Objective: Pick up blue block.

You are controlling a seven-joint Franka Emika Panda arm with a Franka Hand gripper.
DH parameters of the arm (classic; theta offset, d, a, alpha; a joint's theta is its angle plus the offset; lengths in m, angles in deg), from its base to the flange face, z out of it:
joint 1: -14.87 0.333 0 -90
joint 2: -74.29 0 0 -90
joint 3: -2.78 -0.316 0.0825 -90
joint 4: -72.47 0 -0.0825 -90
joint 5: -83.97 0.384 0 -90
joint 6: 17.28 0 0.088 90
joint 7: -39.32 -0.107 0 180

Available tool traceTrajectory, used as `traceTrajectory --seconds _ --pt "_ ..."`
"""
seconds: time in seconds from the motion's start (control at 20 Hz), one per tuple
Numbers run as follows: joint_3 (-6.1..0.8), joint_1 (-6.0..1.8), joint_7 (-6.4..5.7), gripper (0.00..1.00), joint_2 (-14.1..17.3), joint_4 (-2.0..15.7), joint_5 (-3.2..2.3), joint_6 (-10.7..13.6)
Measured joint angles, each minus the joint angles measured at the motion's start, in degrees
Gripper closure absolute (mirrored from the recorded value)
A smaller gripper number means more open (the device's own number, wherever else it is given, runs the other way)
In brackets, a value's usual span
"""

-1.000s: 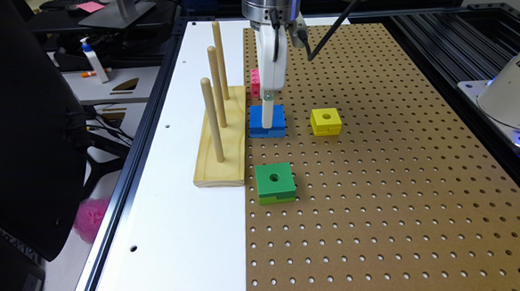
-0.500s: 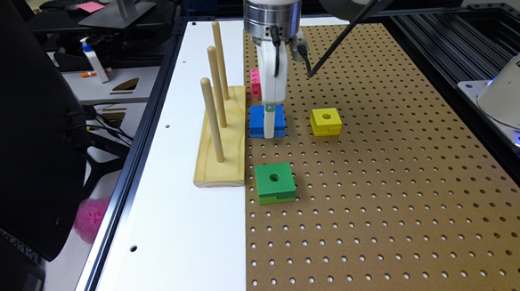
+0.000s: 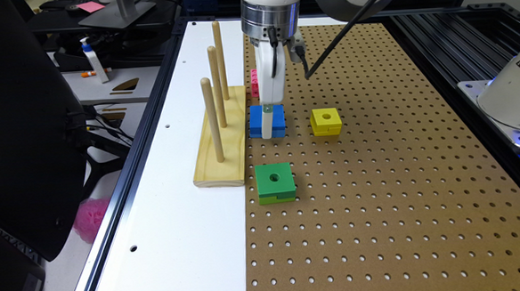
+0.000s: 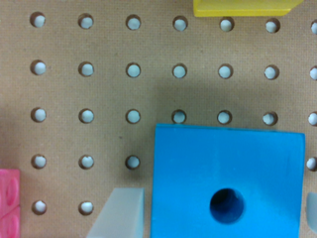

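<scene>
Gripper [image 3: 266, 129] fingers flank blue block [image 4: 225, 181], pegboard [image 3: 377, 179] open around

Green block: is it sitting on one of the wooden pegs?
No, the green block lies flat on the pegboard, beside the wooden peg stand, whose three pegs are all bare.

On the pegboard [image 3: 379, 201] sit four blocks, one each of blue [image 3: 255, 121], green [image 3: 274, 182], yellow [image 3: 326, 121] and pink [image 3: 254, 82], beside one wooden stand [image 3: 224, 138] bearing three pegs.
</scene>
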Motion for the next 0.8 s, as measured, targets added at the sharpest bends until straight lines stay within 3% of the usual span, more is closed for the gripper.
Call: traceTrajectory --seconds 0.15,0.25,0.35,0.4,0.8 --pt "-0.02 0.01 0.00 0.00 0.31 0.27 0.00 -0.01" --pt "-0.02 0.04 -0.03 0.00 2.57 0.73 -0.08 -1.72" --pt "0.00 0.14 -0.35 0.00 2.93 1.47 -0.25 -1.62" --pt "0.04 0.12 -0.35 1.00 2.92 1.47 -0.24 -1.66" --pt "0.04 0.11 -0.35 1.00 2.91 1.47 -0.24 -1.63"
